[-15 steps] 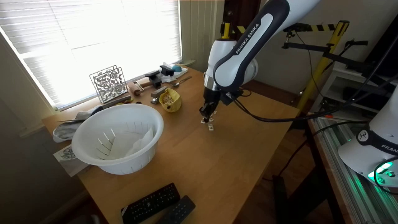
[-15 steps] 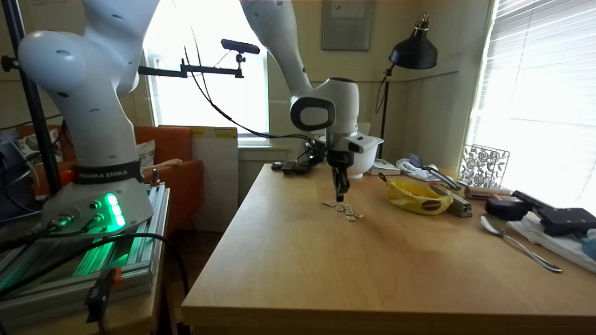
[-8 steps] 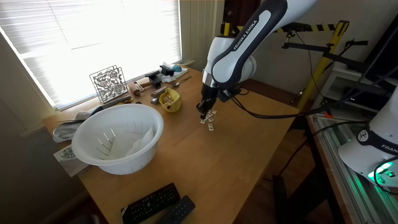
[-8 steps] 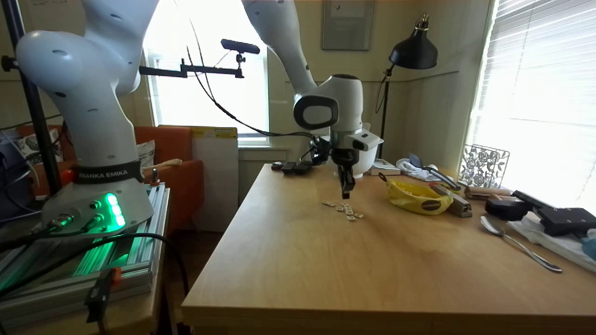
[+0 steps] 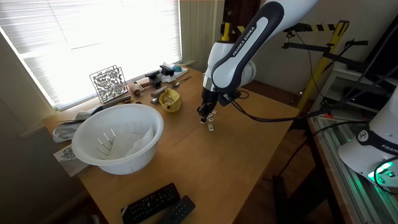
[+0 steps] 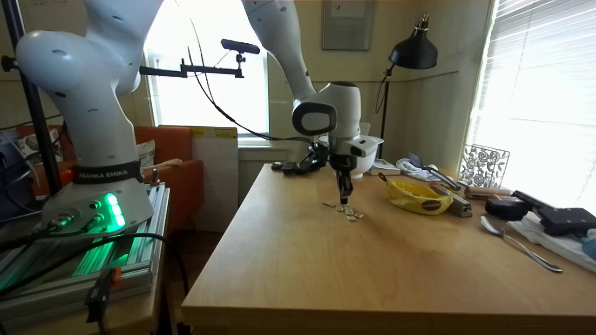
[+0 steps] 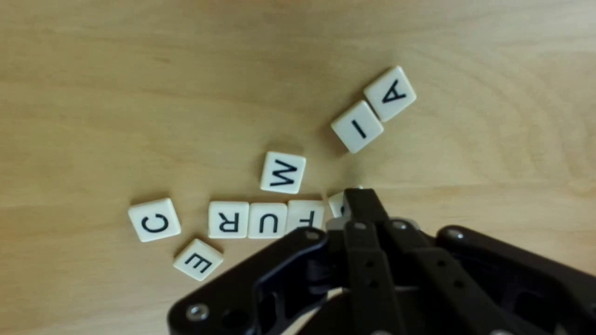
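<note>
My gripper [image 7: 367, 200] is shut, its fingertips together with nothing seen between them. In the wrist view it partly covers a white letter tile [image 7: 335, 204]; whether it touches that tile I cannot tell. Left of this tile, R [image 7: 228, 219], U [image 7: 267, 221] and T [image 7: 305, 213] lie side by side in a row. W [image 7: 283, 173] is just above the row, with C [image 7: 154, 220] and E [image 7: 199, 259] farther left. I [image 7: 357, 126] and A [image 7: 390, 94] sit together at upper right. In both exterior views the gripper [image 5: 203, 118] points down, low over the tiles.
A yellow banana-shaped pouch [image 6: 412, 200] with small pale pieces stands near the tiles, beside a grey stapler [image 6: 456, 202]. A large white basin [image 5: 124, 166], black remotes [image 5: 152, 199], a spoon [image 6: 517, 246] and a metal rack [image 5: 108, 84] are also on the table.
The gripper rose slightly and shifted sideways off its earlier spot, then came down again over the tile at the row's end. It stayed shut. The tiles show no clear movement.
</note>
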You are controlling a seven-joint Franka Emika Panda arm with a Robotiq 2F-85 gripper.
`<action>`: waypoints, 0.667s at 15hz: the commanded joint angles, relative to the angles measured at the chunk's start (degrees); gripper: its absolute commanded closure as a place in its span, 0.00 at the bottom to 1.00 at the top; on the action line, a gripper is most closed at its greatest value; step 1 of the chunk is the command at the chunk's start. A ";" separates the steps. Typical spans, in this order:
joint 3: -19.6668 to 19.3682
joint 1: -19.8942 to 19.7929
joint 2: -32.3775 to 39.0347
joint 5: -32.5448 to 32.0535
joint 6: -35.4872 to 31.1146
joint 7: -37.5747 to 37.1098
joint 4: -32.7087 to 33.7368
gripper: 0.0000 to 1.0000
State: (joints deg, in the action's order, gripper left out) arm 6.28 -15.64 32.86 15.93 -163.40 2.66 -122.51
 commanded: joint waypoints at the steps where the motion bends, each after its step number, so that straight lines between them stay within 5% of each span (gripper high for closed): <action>1: 0.23 -0.41 1.10 0.37 1.14 1.42 0.67 1.00; 10: -0.32 -0.53 -1.45 -1.32 10.39 8.99 -0.72 1.00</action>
State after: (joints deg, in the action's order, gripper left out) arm 5.86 -15.67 31.85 15.54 -156.98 8.63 -122.41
